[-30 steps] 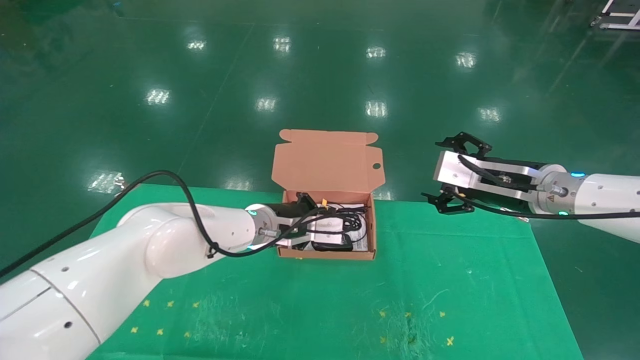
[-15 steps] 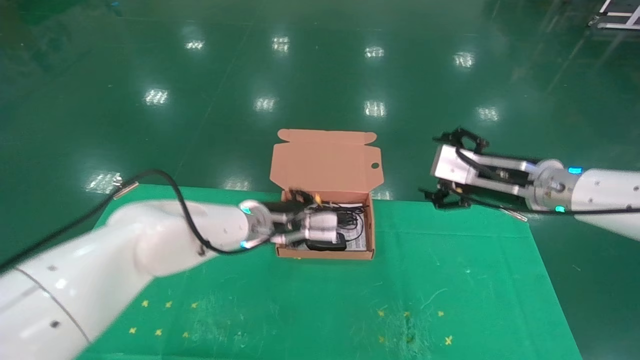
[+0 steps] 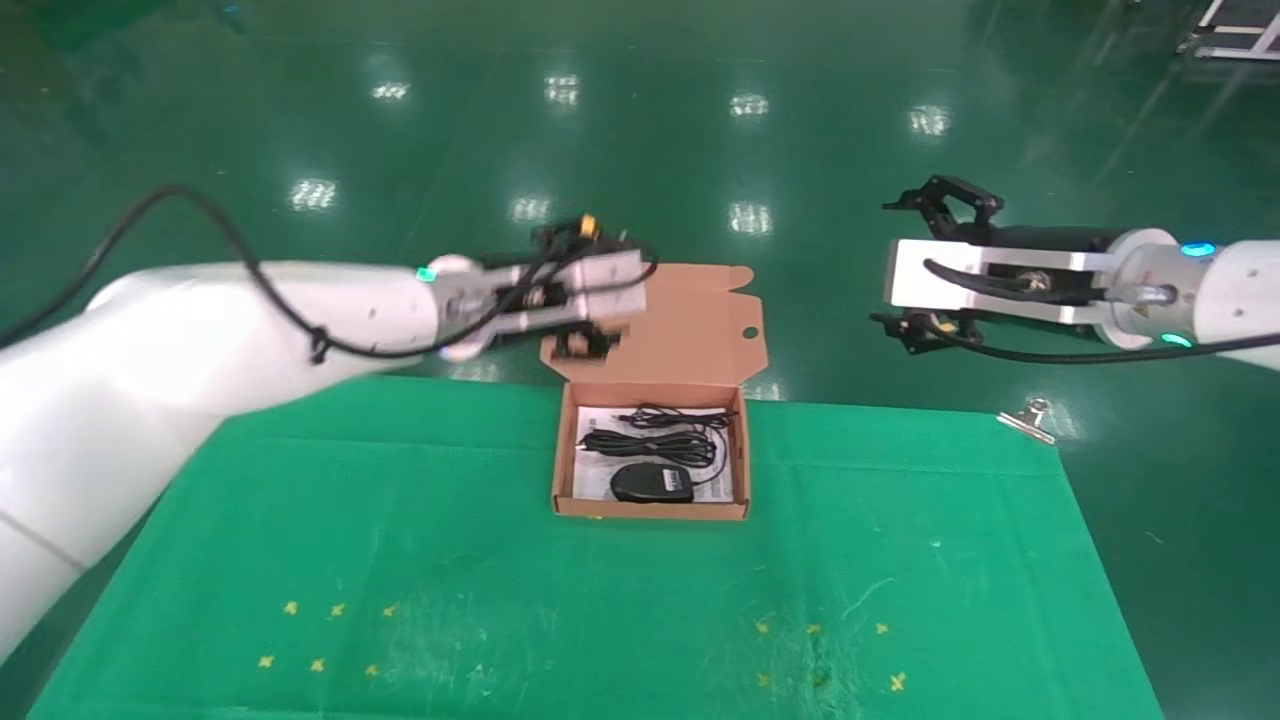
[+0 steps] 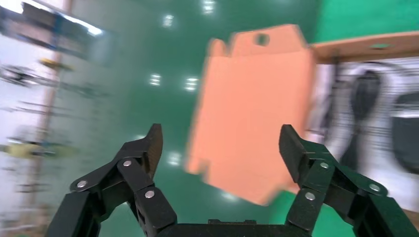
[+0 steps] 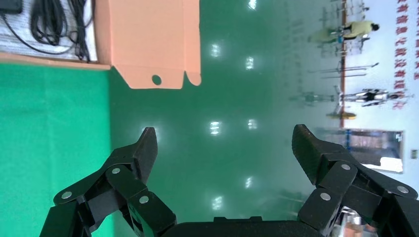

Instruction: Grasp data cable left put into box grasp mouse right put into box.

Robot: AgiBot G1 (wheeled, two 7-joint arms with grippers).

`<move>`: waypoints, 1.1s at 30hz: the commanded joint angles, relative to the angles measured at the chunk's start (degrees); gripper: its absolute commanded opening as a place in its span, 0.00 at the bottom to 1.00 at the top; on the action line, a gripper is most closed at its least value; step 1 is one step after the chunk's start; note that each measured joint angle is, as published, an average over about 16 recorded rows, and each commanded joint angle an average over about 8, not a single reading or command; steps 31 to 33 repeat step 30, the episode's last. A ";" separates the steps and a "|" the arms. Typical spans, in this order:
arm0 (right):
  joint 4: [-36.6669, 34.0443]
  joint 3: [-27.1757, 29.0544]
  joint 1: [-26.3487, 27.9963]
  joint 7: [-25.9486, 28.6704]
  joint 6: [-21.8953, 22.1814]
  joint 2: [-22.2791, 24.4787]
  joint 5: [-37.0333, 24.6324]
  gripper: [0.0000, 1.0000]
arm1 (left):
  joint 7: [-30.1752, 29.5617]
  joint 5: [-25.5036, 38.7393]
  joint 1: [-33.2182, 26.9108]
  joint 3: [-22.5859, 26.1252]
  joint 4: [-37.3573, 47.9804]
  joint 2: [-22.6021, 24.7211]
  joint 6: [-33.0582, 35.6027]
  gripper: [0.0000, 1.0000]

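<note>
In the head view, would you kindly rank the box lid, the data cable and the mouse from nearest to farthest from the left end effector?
From the left end effector:
1. Box lid, directly beside it, upright.
2. Data cable, in the box's rear half.
3. Mouse, at the box's front.

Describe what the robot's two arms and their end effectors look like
Both arms are glossy white and rounded, with small dark dots and a teal light ring at each wrist. A loose black cable runs outside each arm. The left end effector and right end effector have black, angular linkage fingers with silver rivets, mounted on silver-white metal blocks.
</note>
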 commanded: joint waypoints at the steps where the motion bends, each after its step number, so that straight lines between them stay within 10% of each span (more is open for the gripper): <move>1: 0.41 0.46 -0.41 0.11 -1.18 0.28 0.59 1.00 | 0.02 -2.07 0.77 -1.33 -0.70 -1.14 1.53 1.00; 33: 8.10 16.48 -15.73 9.63 -21.35 6.12 24.65 1.00 | 0.58 -34.38 16.58 -22.42 -14.27 -19.92 27.24 1.00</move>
